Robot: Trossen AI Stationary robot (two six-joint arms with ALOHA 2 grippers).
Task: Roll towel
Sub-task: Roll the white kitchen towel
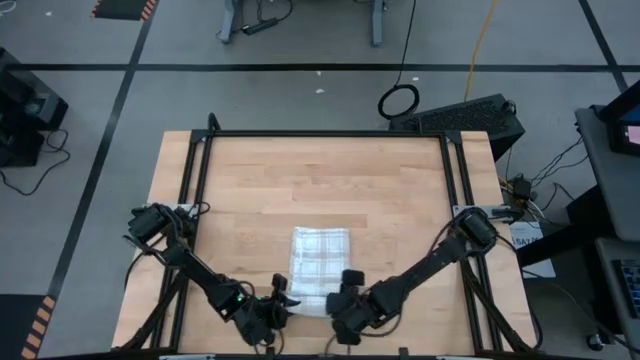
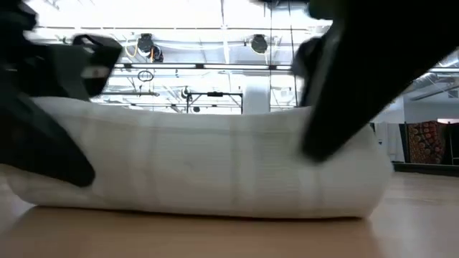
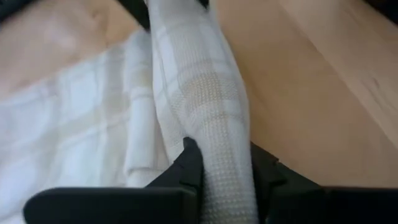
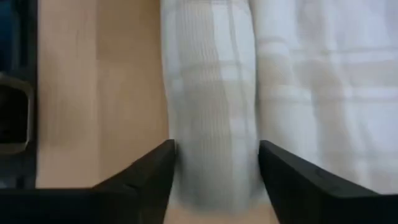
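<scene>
On the desk point(image 1: 380, 180), the towel point(image 1: 320, 255) has a short roll started at its near edge, left pincer point(image 1: 283, 300) clamping one end and right pincer point(image 1: 347, 296) letting go of the other; most lies flat, unrolled.

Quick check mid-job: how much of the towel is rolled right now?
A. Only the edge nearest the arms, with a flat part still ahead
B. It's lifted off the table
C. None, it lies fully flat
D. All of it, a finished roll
A: the high view shows the towel flat on the table while its near edge is a roll held by the left claw while the right claw lets go.
</scene>
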